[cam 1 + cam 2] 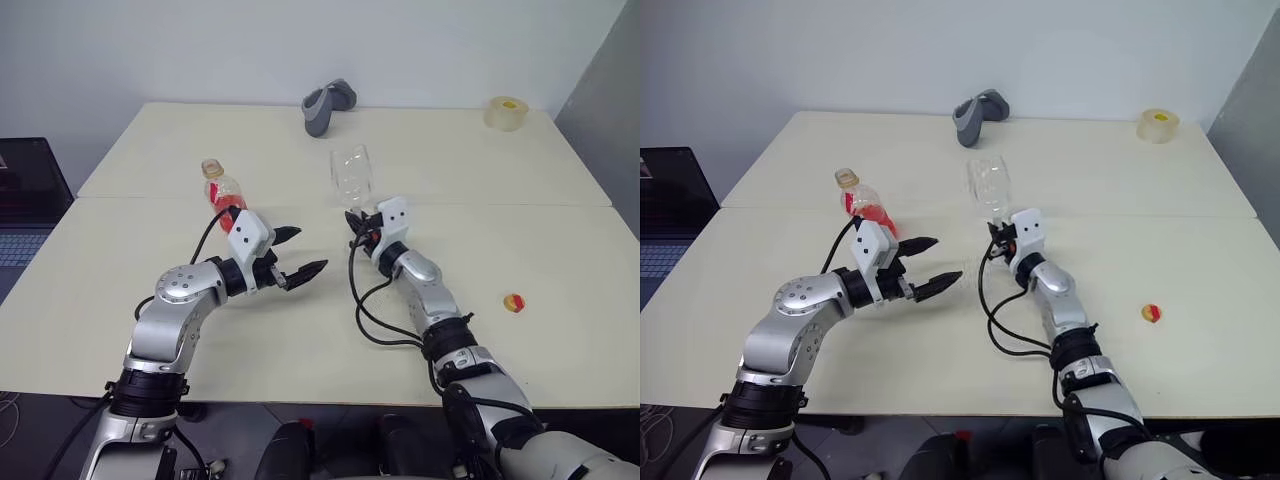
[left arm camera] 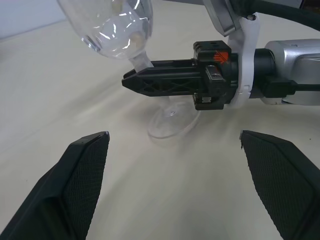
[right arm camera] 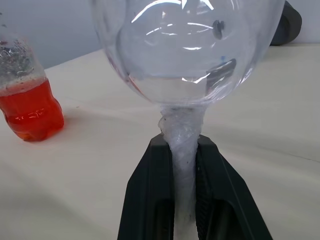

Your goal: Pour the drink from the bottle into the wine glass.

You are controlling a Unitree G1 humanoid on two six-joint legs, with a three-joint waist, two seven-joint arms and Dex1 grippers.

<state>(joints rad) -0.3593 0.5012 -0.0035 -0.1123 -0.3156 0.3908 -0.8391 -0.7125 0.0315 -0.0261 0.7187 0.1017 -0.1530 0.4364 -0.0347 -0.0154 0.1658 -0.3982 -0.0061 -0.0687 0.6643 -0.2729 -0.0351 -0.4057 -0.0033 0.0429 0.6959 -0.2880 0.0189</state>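
Right end effector (image 1: 361, 226) around wine glass (image 1: 351, 172) stem

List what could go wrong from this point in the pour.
1. The right gripper is shut on the wine glass by its thin stem alone; the empty bowl could swing or slip if jolted.
2. The bottle, uncapped with red drink inside, stands just behind the open left gripper; a careless reach might tip and spill it.
3. The small cap lies loose on the table.

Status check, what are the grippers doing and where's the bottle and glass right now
Right gripper shut on wine glass stem, glass upright, empty. Left gripper open, empty, near bottle. Bottle uncapped on table, drink inside. Nothing between them.
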